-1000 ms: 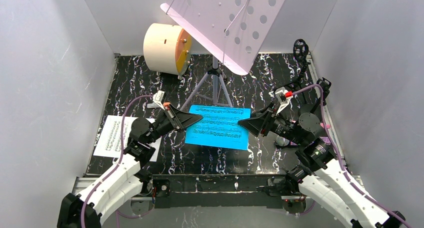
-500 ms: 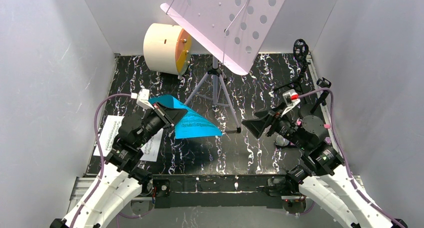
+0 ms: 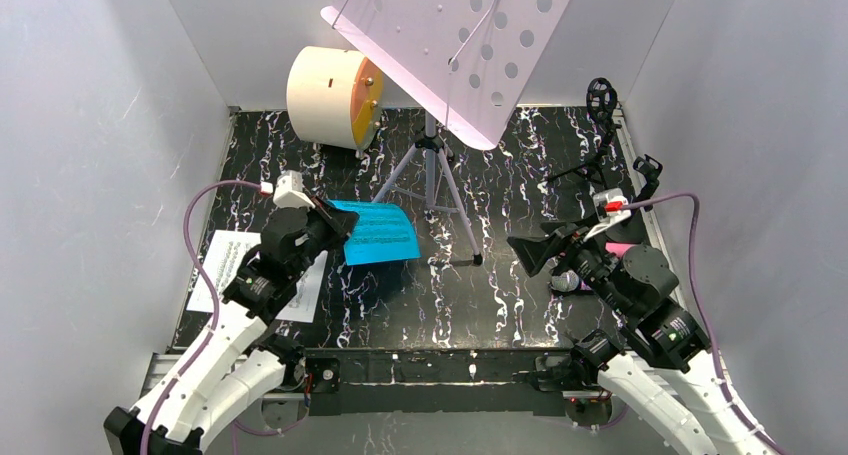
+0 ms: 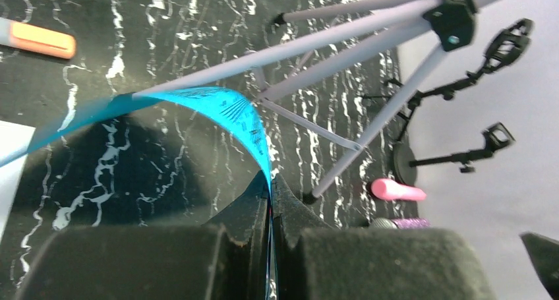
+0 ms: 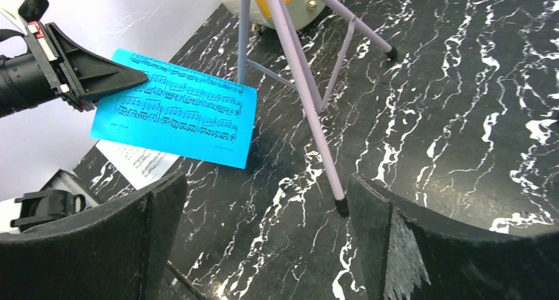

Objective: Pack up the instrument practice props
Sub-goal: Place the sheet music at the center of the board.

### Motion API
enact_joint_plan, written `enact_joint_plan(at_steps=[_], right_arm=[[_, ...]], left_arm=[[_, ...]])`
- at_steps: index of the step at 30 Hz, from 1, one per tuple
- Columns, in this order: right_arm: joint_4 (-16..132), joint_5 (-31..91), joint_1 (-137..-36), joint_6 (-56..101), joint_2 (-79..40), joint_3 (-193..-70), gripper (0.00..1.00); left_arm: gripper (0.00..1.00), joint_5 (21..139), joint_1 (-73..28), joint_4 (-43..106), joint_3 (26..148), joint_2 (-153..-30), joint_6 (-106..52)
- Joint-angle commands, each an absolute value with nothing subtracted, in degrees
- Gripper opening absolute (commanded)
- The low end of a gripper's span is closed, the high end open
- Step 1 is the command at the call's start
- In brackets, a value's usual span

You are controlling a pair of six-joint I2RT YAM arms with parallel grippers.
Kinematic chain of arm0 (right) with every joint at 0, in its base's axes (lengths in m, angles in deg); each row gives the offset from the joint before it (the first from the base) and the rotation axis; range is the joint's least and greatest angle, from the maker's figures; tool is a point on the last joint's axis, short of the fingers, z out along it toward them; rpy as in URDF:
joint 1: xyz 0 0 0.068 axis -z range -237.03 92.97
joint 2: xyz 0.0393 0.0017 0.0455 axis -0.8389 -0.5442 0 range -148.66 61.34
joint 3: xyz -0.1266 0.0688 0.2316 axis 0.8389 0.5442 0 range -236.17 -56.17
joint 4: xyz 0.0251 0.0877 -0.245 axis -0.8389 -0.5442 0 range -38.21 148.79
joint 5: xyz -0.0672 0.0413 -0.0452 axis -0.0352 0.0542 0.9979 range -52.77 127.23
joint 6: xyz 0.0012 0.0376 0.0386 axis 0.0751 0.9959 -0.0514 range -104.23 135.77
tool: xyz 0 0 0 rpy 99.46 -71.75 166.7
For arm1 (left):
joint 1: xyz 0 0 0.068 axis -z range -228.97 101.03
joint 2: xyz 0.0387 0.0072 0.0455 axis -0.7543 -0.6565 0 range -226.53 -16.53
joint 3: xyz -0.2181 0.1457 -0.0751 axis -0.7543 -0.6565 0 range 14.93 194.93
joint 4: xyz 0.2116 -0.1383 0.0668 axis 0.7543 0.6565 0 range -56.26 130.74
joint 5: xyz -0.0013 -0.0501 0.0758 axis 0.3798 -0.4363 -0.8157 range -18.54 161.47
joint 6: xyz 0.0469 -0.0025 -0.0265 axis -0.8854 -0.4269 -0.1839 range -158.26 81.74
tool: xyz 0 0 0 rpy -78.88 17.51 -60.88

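My left gripper (image 3: pixel 340 227) is shut on one edge of the blue sheet-music page (image 3: pixel 378 231), which hangs curled above the table; the page (image 4: pixel 231 109) runs straight into the closed jaws. My right gripper (image 3: pixel 530 255) stands open and empty at the right, its fingers wide apart (image 5: pixel 267 181). The white page (image 3: pixel 225 270) lies flat at the left. The lilac music rack (image 3: pixel 460 35) stands on its tripod legs (image 3: pixel 440 180) in the middle. The pink microphone (image 3: pixel 620 249) and the glittery purple microphone (image 3: pixel 566 280) lie beside the right arm. Two black mic tripods (image 3: pixel 600 125) (image 3: pixel 640 175) stand at the right wall.
The cream drum with its orange face (image 3: pixel 330 95) lies on its side at the back left. A small orange marker (image 4: pixel 39 41) lies on the black marbled table (image 3: pixel 500 305). Grey walls close in left, right and behind.
My left gripper has lowered the blue page a little and carried it left. The right gripper has opened wide and drawn back to the right.
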State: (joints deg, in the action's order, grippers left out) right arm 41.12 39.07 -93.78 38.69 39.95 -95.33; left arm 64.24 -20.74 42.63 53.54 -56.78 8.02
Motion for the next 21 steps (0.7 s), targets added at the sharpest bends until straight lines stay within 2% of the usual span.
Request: enact_joint_plan(at_steps=[1,6,12,21], right_arm=[[39.6,43.1,-93.5,36.4,41.3,-98.1,0.99],[40.3,43.0,-93.6,35.9,41.5,-97.1,0.99],[40.5,41.2,-93.6,35.6,40.3,-97.0,0.99],[41.0,39.7,-93.7,35.4,41.6,-96.8,0.99]], left_arm=[[0.0,53.6,-21.5,41.2,54.1,-57.9,6.6],[0.0,45.8,-24.2,40.1,57.3,-60.6,2.1],[0.0,44.7,-31.6,39.1,60.5,-65.5,-0.2],[0.0,60.6,-56.7,38.3,63.6,-73.5,0.1]])
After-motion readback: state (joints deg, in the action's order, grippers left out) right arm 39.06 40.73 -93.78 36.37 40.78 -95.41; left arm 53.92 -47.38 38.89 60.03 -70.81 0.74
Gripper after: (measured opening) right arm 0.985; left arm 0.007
